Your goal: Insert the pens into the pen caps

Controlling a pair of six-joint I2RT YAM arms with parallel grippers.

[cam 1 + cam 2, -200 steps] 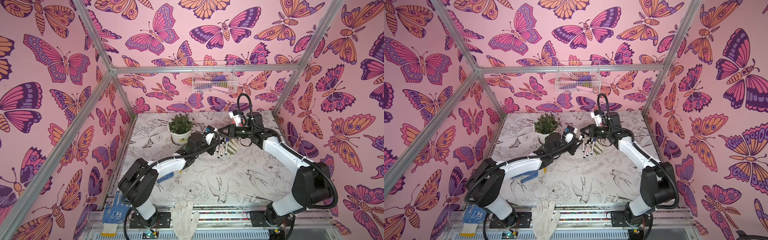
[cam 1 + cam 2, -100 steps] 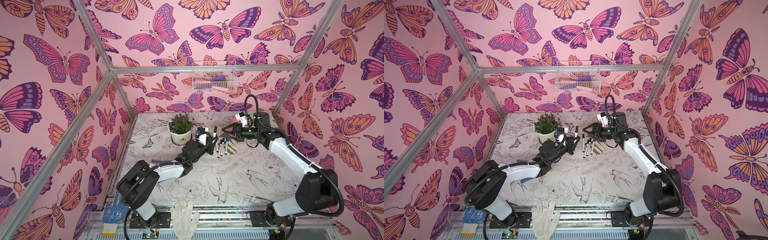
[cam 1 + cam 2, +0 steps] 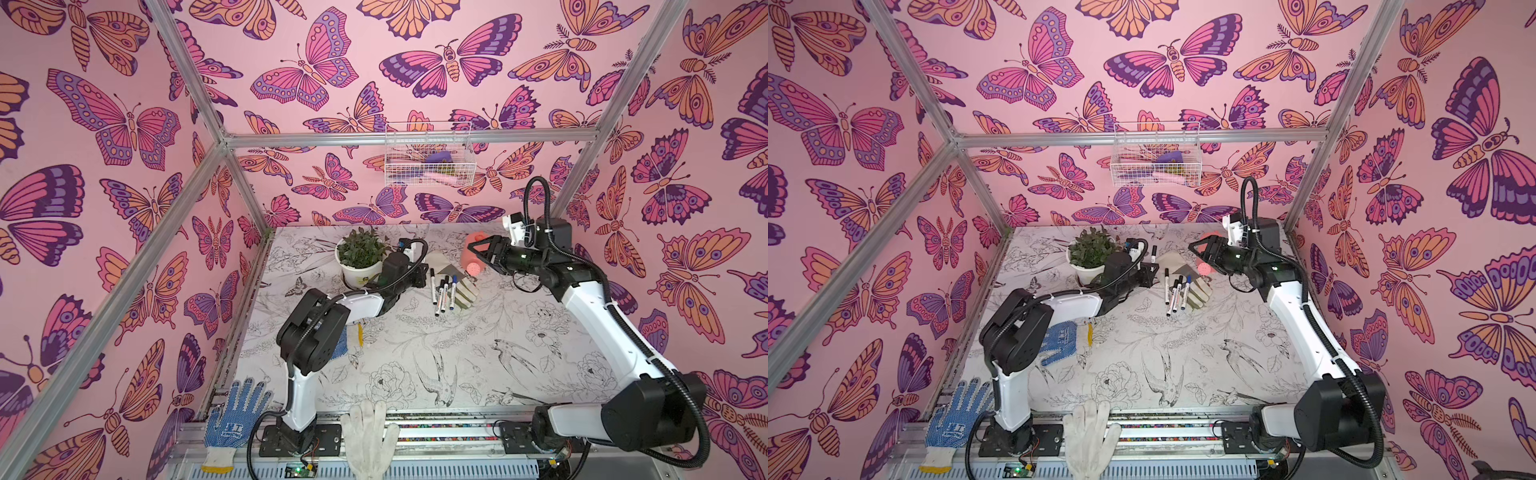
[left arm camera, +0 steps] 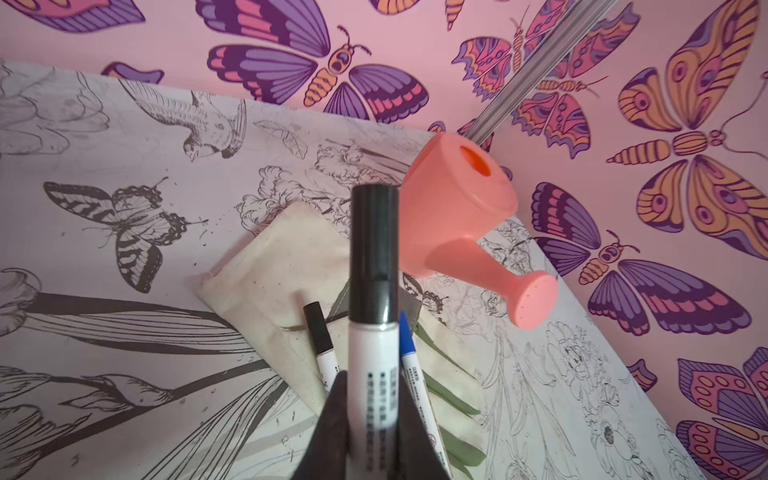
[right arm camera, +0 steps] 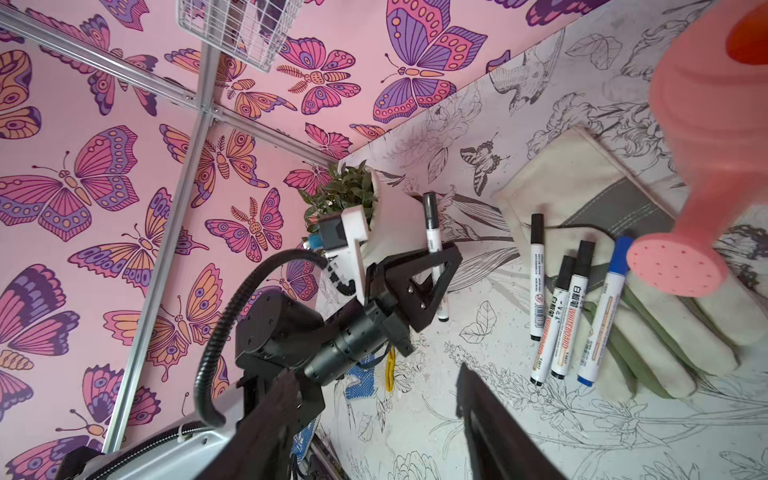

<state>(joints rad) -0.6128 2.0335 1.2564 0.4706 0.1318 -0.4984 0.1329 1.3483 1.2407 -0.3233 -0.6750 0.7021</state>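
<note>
Far across the table [image 3: 415,357], my left gripper [image 4: 372,395] pinched the fifth pen [image 4: 371,353], capped; four pens [image 3: 444,291] lay capped (right gripper [image 5: 378,374] gaped empty), so probably only set-down remained.

five pens [image 5: 537,282], four black caps [image 5: 537,226], one blue cap [image 5: 622,249]. four gloves [image 3: 232,411] — two blue, one white, one cream. one potted plant [image 3: 360,257], one watering can [image 4: 453,208], one wire basket [image 3: 428,166].

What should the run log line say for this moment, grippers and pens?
left gripper: shut on black-capped white marker pen | right gripper: open, empty | others: four capped white marker pens lying partly on cream fabric glove
</note>
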